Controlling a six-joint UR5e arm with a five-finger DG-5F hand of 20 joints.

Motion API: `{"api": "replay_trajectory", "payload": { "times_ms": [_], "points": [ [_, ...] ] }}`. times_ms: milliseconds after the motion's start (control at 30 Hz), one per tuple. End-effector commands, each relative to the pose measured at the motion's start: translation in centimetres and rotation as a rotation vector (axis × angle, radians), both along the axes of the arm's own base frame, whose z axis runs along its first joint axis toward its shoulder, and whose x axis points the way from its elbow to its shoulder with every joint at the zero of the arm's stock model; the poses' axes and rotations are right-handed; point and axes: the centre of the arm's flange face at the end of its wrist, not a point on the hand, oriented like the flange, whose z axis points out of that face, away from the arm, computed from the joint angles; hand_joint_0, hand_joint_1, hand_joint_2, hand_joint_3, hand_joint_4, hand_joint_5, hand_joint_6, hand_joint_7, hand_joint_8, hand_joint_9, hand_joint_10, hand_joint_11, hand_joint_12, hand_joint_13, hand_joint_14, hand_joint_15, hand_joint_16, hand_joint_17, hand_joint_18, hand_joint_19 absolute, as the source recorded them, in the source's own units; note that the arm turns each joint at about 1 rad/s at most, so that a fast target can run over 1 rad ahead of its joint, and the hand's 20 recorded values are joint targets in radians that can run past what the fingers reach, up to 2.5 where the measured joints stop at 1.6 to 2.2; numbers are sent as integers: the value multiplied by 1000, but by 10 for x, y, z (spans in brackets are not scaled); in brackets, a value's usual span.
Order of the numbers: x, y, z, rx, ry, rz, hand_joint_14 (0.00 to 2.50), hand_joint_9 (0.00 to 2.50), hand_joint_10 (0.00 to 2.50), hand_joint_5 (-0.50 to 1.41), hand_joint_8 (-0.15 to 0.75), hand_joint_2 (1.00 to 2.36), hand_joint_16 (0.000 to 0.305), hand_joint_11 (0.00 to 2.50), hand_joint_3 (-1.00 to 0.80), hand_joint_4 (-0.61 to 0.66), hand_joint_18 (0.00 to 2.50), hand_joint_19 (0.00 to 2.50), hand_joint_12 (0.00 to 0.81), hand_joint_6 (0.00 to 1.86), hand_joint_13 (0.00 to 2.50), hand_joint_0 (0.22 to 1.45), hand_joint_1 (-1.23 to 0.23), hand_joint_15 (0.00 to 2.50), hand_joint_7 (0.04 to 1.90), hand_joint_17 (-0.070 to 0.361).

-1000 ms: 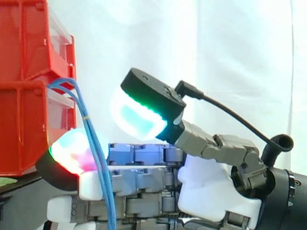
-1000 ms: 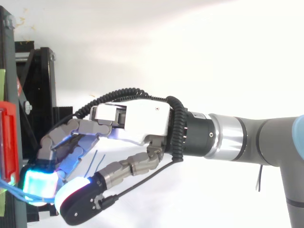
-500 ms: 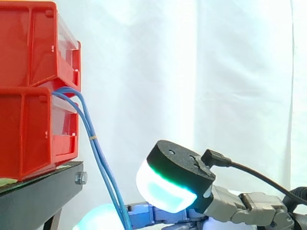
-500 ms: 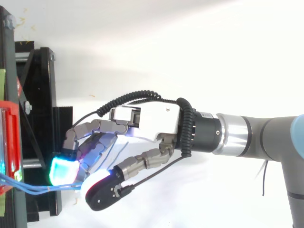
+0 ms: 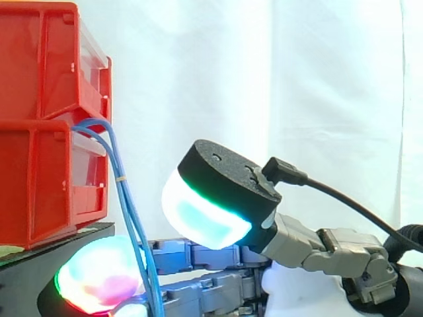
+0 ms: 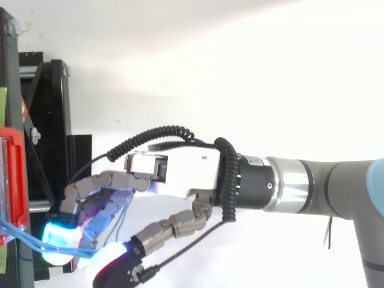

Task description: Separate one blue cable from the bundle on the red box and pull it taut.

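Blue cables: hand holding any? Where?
Cannot tell. The blue cables hang from the red bin down across the hand; any grip is hidden.

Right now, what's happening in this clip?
The robot's hand reaches toward the blue cables hanging from the lower of the red bins. Its fingers lie stretched out beside the strands, thumb held apart, nothing visibly pinched. The strands droop together, slack; none is separated or taut yet.
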Motion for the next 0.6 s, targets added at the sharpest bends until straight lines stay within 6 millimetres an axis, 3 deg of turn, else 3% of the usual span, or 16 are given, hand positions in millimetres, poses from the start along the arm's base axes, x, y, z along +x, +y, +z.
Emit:
{"api": "replay_trajectory", "payload": {
  "times_ms": [0,467,567],
  "points": [
    [0,12,0,-3,0,11,12,900,13,-126,273,1004,37,393,-442,291,532,464,311,502,667,564,-617,299,907,84],
    [-1,17,1,11,1,24,12,899,14,-110,266,1009,37,399,-395,240,535,467,303,502,674,593,-617,302,1036,83],
    [6,17,12,25,-17,25,12,903,13,-102,267,1009,37,393,-394,223,542,465,305,501,678,597,-620,298,1097,83]
  ]
}}
